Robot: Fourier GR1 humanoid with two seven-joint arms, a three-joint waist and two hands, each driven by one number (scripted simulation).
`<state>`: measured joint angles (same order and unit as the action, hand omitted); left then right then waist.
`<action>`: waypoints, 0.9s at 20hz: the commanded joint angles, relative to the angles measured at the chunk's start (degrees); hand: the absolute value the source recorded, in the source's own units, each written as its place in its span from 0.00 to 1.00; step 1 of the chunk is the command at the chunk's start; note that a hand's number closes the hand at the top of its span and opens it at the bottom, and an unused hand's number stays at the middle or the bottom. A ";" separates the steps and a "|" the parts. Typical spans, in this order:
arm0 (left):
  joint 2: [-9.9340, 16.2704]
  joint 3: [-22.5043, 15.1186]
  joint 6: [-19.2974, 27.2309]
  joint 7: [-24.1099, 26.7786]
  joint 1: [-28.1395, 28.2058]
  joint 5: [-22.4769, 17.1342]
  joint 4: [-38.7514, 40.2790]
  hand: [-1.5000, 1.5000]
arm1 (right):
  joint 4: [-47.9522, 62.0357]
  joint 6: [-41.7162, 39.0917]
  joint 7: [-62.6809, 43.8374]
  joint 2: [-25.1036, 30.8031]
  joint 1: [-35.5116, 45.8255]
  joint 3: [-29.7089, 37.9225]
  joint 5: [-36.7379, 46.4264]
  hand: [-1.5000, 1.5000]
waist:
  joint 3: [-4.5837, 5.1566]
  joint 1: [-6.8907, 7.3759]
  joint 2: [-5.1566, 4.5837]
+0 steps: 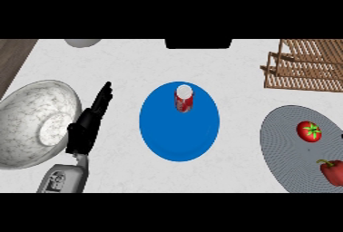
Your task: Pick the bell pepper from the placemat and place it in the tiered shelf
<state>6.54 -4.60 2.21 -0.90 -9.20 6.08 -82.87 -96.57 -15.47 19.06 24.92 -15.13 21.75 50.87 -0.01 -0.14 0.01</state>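
A red bell pepper (332,171) lies on the round grey placemat (288,136) at the right edge, near the bottom. A red tomato (309,131) with a green stem sits on the same mat, farther back. The wooden tiered shelf (305,65) stands at the back right. My left hand (87,124) rests open at the left, fingers straight and pointing away from me, far from the pepper. Of the right hand only a black fingertip shows, at the right edge beside the tomato.
A blue plate (161,131) lies in the middle with a red can (184,99) standing on its far part. A large marbled white bowl (33,122) sits at the left beside my left hand. A black object (198,43) and a grey rounded thing (83,42) touch the back edge.
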 commanded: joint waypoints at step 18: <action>-0.36 4.02 -2.97 -1.40 -2.54 0.44 0.95 0.50 | 16.37 7.89 6.67 -1.36 6.10 -3.15 11.49 1.00 | 0.01 0.11 -0.04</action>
<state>5.08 -2.38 0.46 -1.51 -9.92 7.51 -82.74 -83.21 -9.70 25.10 23.00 -10.49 20.60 58.76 0.05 -0.11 0.02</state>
